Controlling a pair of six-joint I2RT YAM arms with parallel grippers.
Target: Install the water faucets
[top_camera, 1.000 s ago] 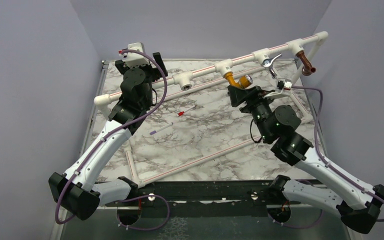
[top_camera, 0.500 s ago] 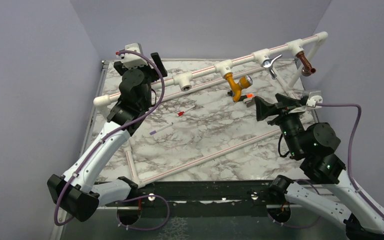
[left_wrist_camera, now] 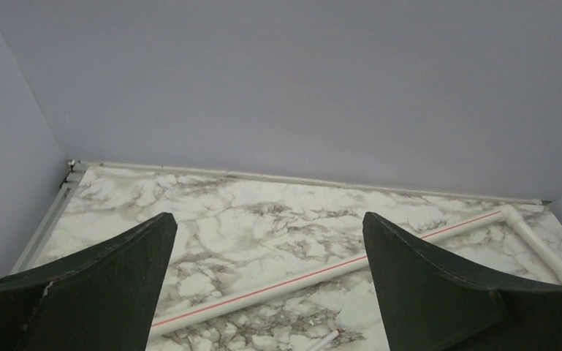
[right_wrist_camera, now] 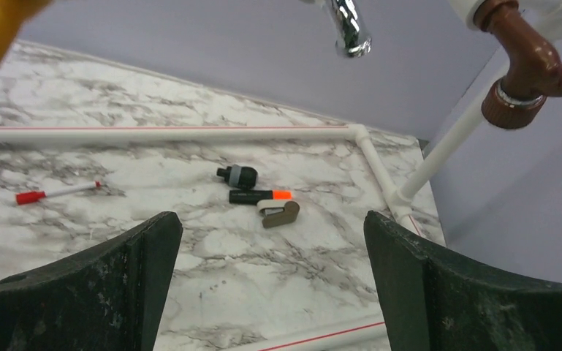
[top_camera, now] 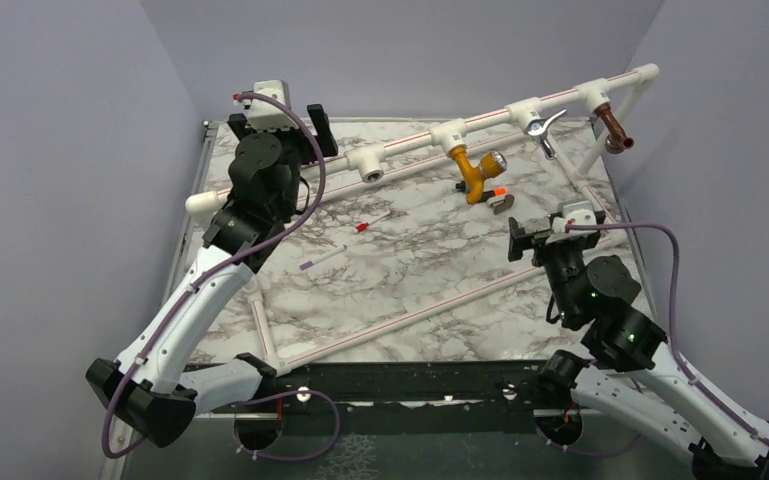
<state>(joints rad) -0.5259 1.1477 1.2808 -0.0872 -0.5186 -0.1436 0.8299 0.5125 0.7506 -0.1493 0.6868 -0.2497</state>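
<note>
Left gripper (left_wrist_camera: 270,230): fingers spread wide, holding nothing, raised over the far-left corner of the marble table (top_camera: 410,265). Right gripper (top_camera: 522,240): fingers spread wide, holding nothing, near the right edge.

Yellow faucet (top_camera: 473,172), chrome faucet (top_camera: 541,127) and brown faucet (top_camera: 614,128) hang from the raised white pipe (top_camera: 410,143). Black orange-tipped marker (right_wrist_camera: 259,196) lies loose on open tabletop.

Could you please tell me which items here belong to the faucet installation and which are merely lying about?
For the job:
mustard-yellow faucet
chrome faucet
copper-brown faucet

Lying about:
black orange-tipped marker
red-tipped stick
purple-tipped stick
</note>
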